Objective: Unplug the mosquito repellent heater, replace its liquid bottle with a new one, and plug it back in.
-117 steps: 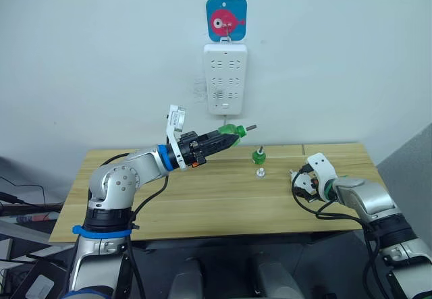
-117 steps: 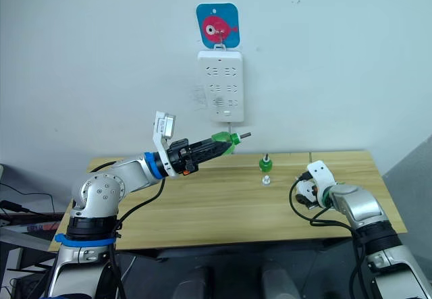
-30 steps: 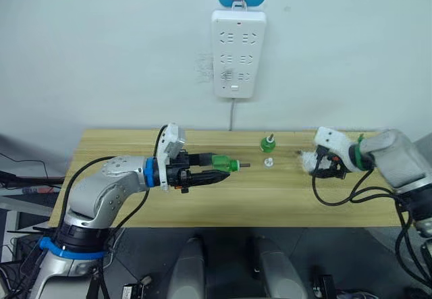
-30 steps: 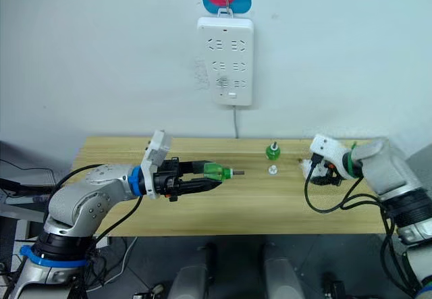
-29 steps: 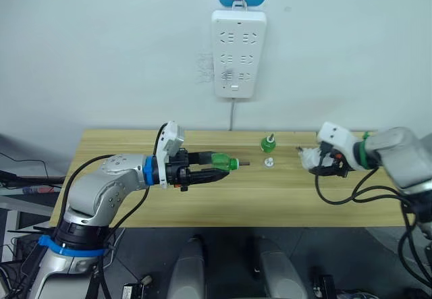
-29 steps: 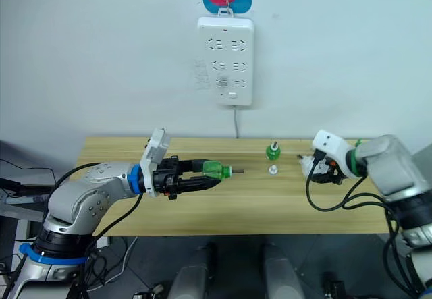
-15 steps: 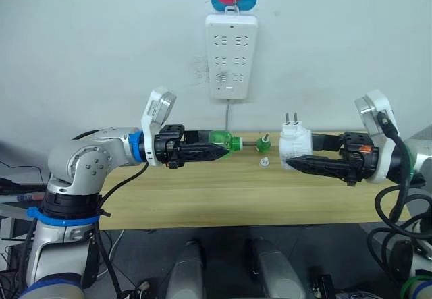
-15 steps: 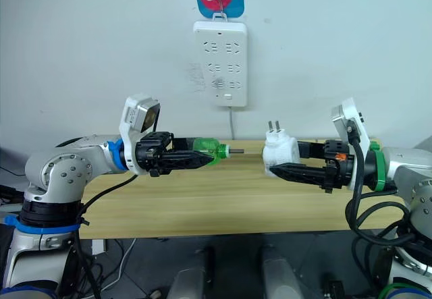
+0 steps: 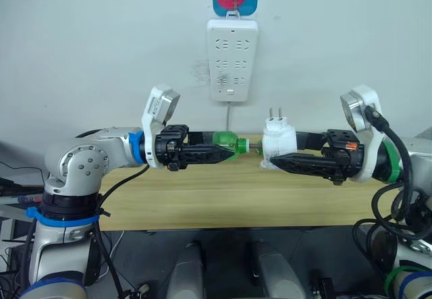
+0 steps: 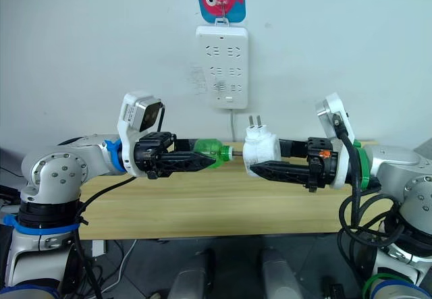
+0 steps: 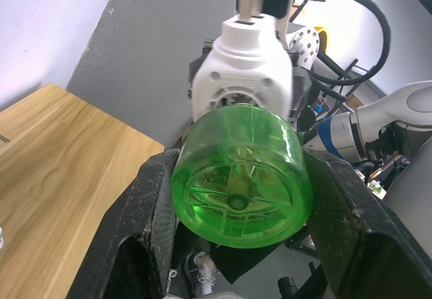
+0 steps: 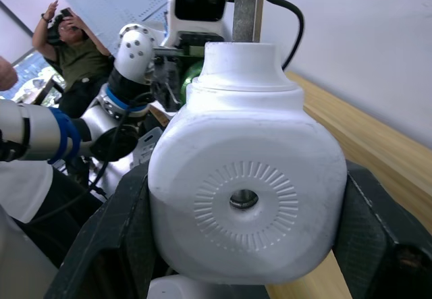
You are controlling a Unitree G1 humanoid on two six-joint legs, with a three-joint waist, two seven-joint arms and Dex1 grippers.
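Both arms now closer together above the wooden table [image 9: 202, 201], left gripper [image 9: 226, 152] clamping the green bottle [image 9: 228, 141], right gripper [image 9: 273, 161] gripping the mosquito repellent heater [image 9: 277, 139], prongs up, power strip [image 9: 231, 59] on wall, a person [image 12: 74, 52] visible in the right wrist view.

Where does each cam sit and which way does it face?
Left eye, right eye: head stereo pair, facing forward and down at the wall power strip and wooden table; both arms show.
Left wrist: looks along the left gripper, shut on the green liquid bottle, toward the heater.
Right wrist: looks along the right gripper, shut on the white mosquito repellent heater, toward the left arm; a person sits behind.
Shared: all four show bottle and heater meeting.
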